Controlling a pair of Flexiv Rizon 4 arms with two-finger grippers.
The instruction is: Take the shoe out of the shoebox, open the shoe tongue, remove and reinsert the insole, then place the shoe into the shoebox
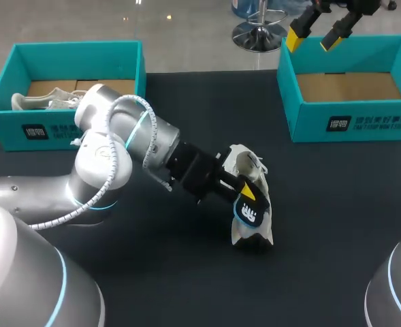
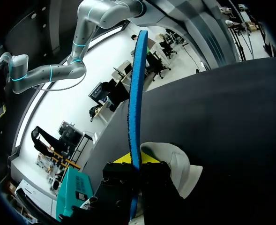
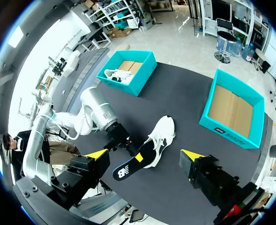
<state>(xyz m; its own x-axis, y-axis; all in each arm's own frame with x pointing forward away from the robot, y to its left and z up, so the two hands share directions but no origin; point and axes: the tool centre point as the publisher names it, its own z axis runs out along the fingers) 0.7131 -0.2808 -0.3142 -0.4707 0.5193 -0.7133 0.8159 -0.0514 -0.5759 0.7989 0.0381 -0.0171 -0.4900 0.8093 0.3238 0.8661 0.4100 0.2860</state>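
A white shoe [image 1: 249, 169] lies on the dark table [image 1: 336, 204] near the middle. My left gripper [image 1: 245, 191] is shut on its dark insole [image 1: 251, 212], which sticks out of the shoe's near end. In the left wrist view the insole [image 2: 137, 93] stands edge-on, blue, between the yellow tips of the left gripper [image 2: 135, 159], with the shoe [image 2: 180, 168] just beside them. My right gripper [image 1: 316, 35] hangs open high over the right box's far-left corner. From the right wrist view, the right gripper [image 3: 145, 154] looks down on the shoe [image 3: 162, 133] and insole [image 3: 128, 168] far below.
A teal shoebox [image 1: 71, 126] at the back left holds another white shoe [image 1: 40, 101]. A second teal shoebox [image 1: 350, 122] at the back right shows only its cardboard floor. My left arm [image 1: 118, 143] stretches from the left across the table's middle.
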